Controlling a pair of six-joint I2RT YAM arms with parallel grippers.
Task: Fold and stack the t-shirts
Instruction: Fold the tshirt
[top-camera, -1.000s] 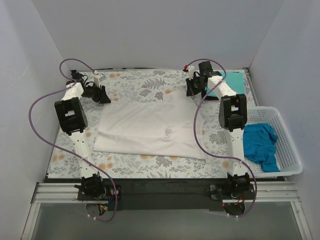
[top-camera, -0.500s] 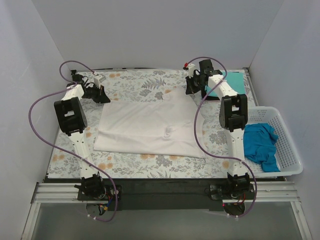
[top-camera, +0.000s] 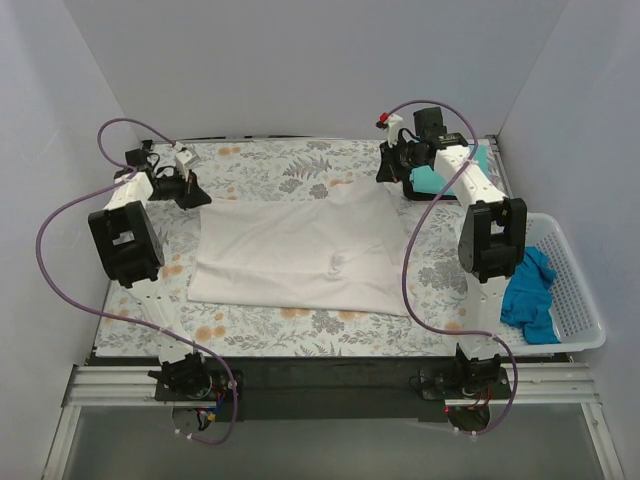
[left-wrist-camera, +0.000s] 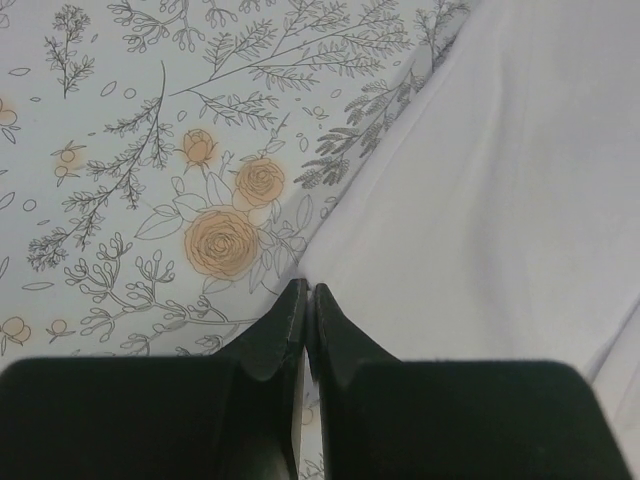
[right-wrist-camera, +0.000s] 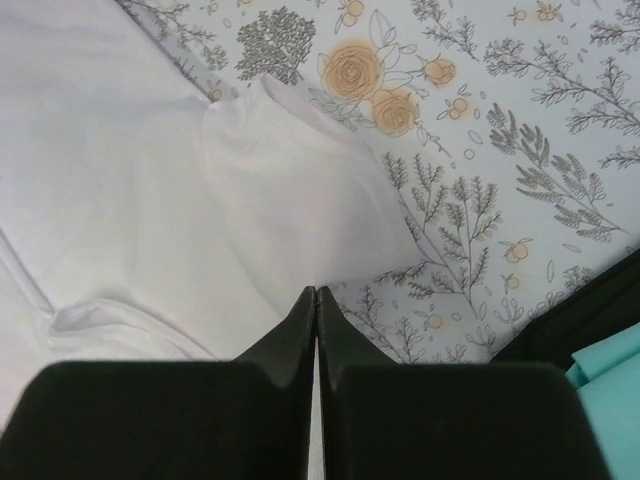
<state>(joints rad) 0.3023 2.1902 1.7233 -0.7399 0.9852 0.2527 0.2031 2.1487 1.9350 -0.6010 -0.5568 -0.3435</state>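
Observation:
A white t-shirt (top-camera: 300, 250) lies spread flat in the middle of the floral table cloth. My left gripper (top-camera: 190, 192) is shut on its far left corner; in the left wrist view the jaws (left-wrist-camera: 308, 290) pinch the cloth edge, with the shirt (left-wrist-camera: 500, 200) stretching off to the right. My right gripper (top-camera: 392, 175) is shut on the far right corner; its jaws (right-wrist-camera: 316, 292) meet at the hem, next to a folded-in sleeve (right-wrist-camera: 300, 190). A folded teal t-shirt (top-camera: 442, 180) lies at the back right. A bright blue t-shirt (top-camera: 528, 295) lies crumpled in the basket.
A white lattice basket (top-camera: 580, 300) stands at the table's right edge, by the right arm's upright link. The floral table cloth (top-camera: 260, 165) shows around the shirt. White walls close in on the left, the back and the right. Purple cables loop over both arms.
Both grippers have moved up, the right more than the left. The white shirt's far edge is drawn straighter between them.

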